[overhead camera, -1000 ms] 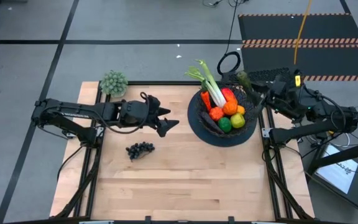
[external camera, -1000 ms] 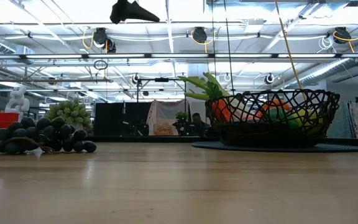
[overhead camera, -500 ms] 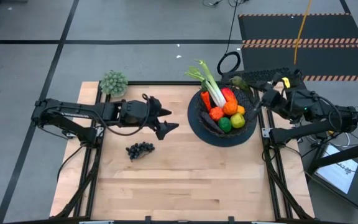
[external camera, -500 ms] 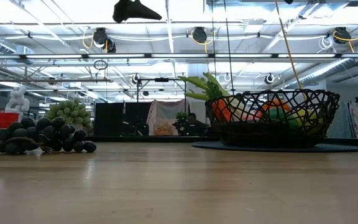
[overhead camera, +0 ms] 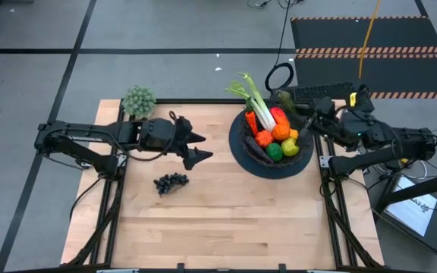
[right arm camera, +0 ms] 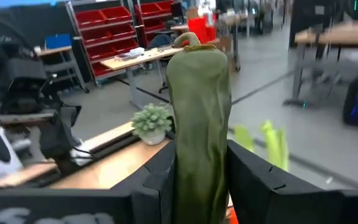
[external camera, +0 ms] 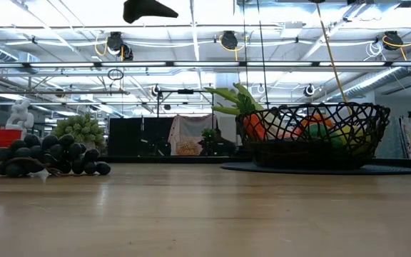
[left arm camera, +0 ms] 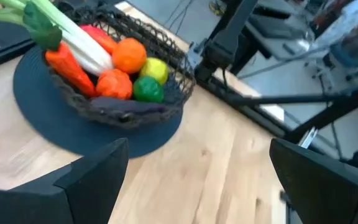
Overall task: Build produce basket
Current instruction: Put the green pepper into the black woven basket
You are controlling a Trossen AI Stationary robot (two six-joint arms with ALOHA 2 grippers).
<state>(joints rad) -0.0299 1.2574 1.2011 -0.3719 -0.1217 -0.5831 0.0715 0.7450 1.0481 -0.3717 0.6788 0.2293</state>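
Note:
The black wire-mesh basket point(overhead camera: 243, 141) stands on a dark round mat at the table's far right, holding the leek point(overhead camera: 258, 105), carrot, tomato, oranges, lemon and lime. My right gripper point(overhead camera: 300, 111) hovers at the basket's far right rim, shut on the green pickle point(overhead camera: 285, 98). The dark grapes point(overhead camera: 171, 182) lie on the wood left of centre. My left gripper point(overhead camera: 196, 153) is open above the table between the grapes and the basket, and shows high up in the low view point(external camera: 148, 9). My right gripper pinches the green pickle point(right arm camera: 197, 118) between its two fingers point(right arm camera: 157, 177), one on each side of its lower half point(right arm camera: 194, 180). The pickle runs along the fingers and sticks out past their tips. It is lifted clear, above the basket's far right rim.
A pale grey-green bushy clump point(overhead camera: 139, 100) stands at the table's far left corner. A cable loop point(overhead camera: 279, 76) lies on the floor beyond the basket. Bare wood point(overhead camera: 226, 220) fills the near half of the table. The basket point(left arm camera: 104, 106) shows ahead in the left wrist view.
My right gripper has carried the pickle a little toward the table's left, still over the basket's far right rim. My left gripper has drifted a little toward the table's left and near edge, turning slightly.

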